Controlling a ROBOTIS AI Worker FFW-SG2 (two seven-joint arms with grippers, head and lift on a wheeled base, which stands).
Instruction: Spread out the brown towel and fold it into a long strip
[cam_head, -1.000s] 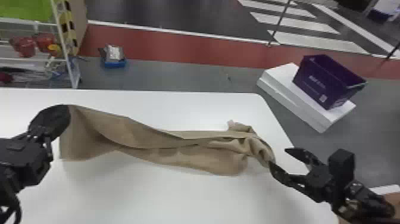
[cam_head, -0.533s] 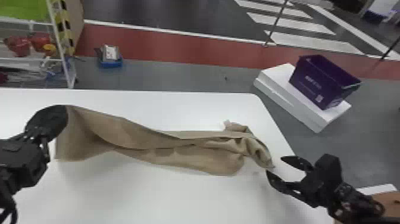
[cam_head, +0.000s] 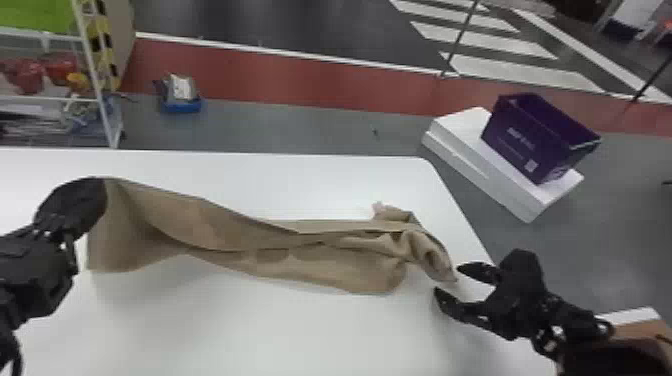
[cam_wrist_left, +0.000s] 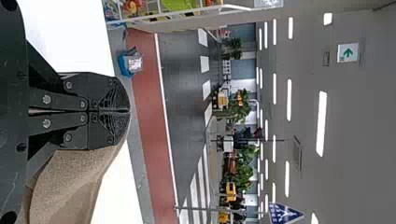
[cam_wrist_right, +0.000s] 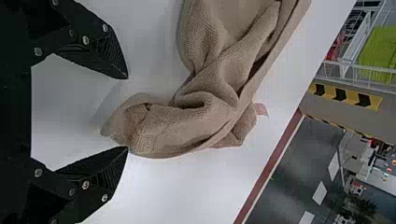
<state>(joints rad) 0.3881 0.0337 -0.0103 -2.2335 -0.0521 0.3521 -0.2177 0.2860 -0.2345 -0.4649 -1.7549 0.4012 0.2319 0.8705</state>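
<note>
My right hand was spread wide, its fingers apart at the bunched end of the brown towel. My left hand was pressed together, pinching the other end above the desk, and the twisted cloth ran between them. Beyond, a purple bin sat on white slabs.

Bright ceiling strip lights; pale sheen on white table; soft shadows near towel.
</note>
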